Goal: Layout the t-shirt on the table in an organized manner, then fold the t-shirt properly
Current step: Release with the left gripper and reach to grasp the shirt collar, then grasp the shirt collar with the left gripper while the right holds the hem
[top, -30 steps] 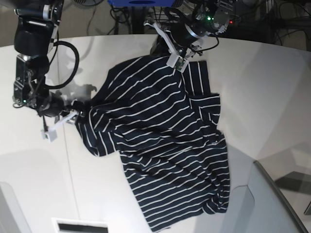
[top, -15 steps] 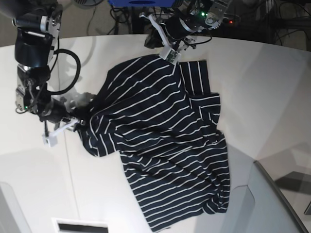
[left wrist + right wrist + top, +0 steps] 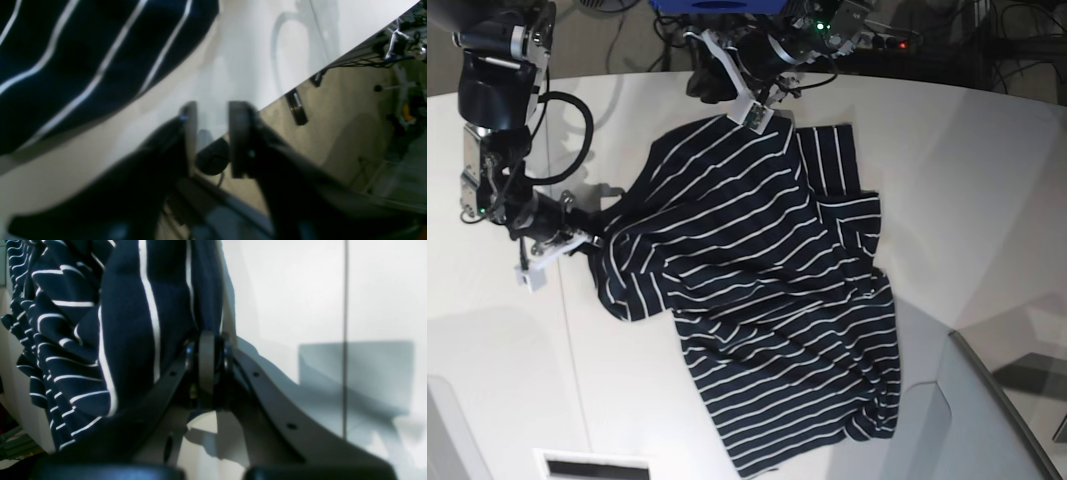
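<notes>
1. The t-shirt, dark navy with thin white stripes, lay spread but wrinkled across the middle of the white table in the base view, with folds bunched along its right side and lower corner.
2. A grey bin-like container stood at the lower right corner of the base view, just beside the shirt's bottom corner; its contents could not be made out.
3. The right gripper sat at the shirt's left edge in the base view, on the table surface.
4. In the right wrist view, the right gripper had its jaws drawn together with only a thin layer between them, pinching the edge of the striped t-shirt; the cloth hung in folds to the left of the jaws, and the bare table with its straight seam lay to the right.
5. The left gripper stood at the far edge of the table in the base view, just beside the shirt's upper edge.
6. In the left wrist view, the left gripper had its jaws parted by a narrow gap with nothing between them; the t-shirt lay apart from it at the upper left, and the table edge ran diagonally behind the fingertips.
</notes>
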Controlling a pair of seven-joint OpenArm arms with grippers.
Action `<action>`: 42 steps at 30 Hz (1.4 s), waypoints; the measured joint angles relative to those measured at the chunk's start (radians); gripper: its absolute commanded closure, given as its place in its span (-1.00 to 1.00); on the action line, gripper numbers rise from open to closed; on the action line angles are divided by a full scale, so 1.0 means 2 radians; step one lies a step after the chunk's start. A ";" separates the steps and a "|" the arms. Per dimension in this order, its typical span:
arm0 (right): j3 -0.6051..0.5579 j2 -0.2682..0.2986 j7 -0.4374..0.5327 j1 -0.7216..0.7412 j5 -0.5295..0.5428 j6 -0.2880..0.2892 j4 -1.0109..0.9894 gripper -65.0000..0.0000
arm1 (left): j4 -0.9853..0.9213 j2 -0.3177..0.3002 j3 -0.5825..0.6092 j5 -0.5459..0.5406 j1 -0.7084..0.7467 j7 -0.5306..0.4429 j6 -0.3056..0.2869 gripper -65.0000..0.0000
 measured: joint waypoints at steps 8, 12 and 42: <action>0.000 0.000 -0.003 -0.002 0.000 0.003 0.001 1.00 | -0.088 -0.004 0.048 -0.001 -0.066 -0.014 -0.003 0.29; -0.001 0.004 -0.018 -0.001 0.004 0.004 0.001 1.00 | -0.109 -0.004 0.068 0.001 -0.087 -0.035 -0.008 0.30; -0.001 0.015 -0.023 0.000 0.004 0.003 0.001 1.00 | 0.066 -0.037 0.310 0.519 -0.178 0.264 -0.080 0.29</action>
